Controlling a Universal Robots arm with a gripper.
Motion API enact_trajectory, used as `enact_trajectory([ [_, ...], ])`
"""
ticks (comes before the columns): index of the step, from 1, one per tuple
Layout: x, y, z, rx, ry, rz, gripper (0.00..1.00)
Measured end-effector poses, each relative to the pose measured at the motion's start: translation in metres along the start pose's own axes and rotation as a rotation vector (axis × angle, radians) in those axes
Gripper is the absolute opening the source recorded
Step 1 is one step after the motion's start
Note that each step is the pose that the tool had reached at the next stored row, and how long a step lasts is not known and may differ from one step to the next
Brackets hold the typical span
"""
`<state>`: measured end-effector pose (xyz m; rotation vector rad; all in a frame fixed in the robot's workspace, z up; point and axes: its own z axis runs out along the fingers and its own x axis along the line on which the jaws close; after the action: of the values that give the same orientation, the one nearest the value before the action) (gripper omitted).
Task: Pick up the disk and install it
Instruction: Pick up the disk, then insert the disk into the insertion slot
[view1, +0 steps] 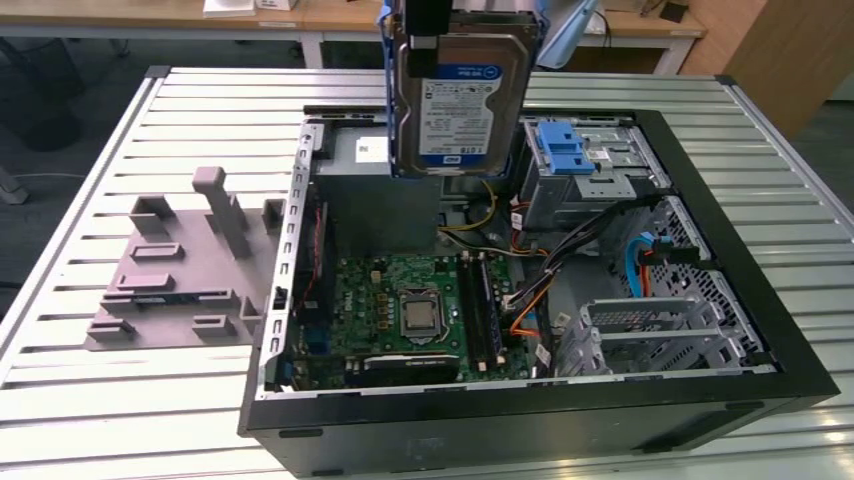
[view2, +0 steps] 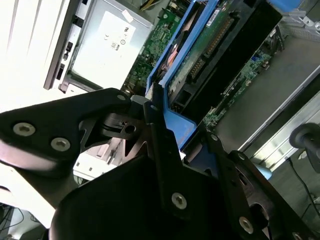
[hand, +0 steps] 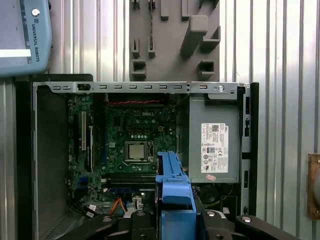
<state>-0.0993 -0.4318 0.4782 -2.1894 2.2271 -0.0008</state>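
Note:
The disk (view1: 461, 100) hangs upright in the air above the back of the open computer case (view1: 787, 350). Its blue-and-white label faces the exterior camera and blue rails run along its edges. My gripper (view1: 430, 38) is shut on the disk's upper end. In the second wrist view the black fingers (view2: 157, 150) clamp the disk's blue rail (view2: 177, 125), and its green circuit-board side (view2: 215, 45) shows beyond. In the first wrist view the blue rail (hand: 174, 187) juts out from the gripper (hand: 172, 222) over the motherboard (hand: 135, 135).
Inside the case lie a grey metal power-supply box (hand: 215, 145) with a white sticker, the motherboard (view1: 414, 310), loose cables and a silver drive cage with a blue latch (view1: 578, 155). A grey moulded fixture (view1: 187, 270) sits on the slatted table (view1: 80, 400) at the exterior view's left.

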Motion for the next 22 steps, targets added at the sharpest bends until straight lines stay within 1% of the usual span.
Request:
enact_trajectory([
  [3,0.0068,-0.0003,0.0003,-0.0001,0.0001,0.0,0.36],
  [5,0.0096,-0.0006,0.0007,0.0,0.0003,0.001,0.36],
  [11,0.0098,-0.0048,0.0016,0.0002,0.0005,0.013,0.36],
  [14,0.0098,-0.0048,0.0016,0.0002,0.0008,0.014,0.36],
  [16,0.0097,-0.0049,0.0016,0.0003,0.0039,0.014,0.36],
  [22,0.0098,-0.0048,0.0016,0.0003,0.0046,0.014,0.36],
])
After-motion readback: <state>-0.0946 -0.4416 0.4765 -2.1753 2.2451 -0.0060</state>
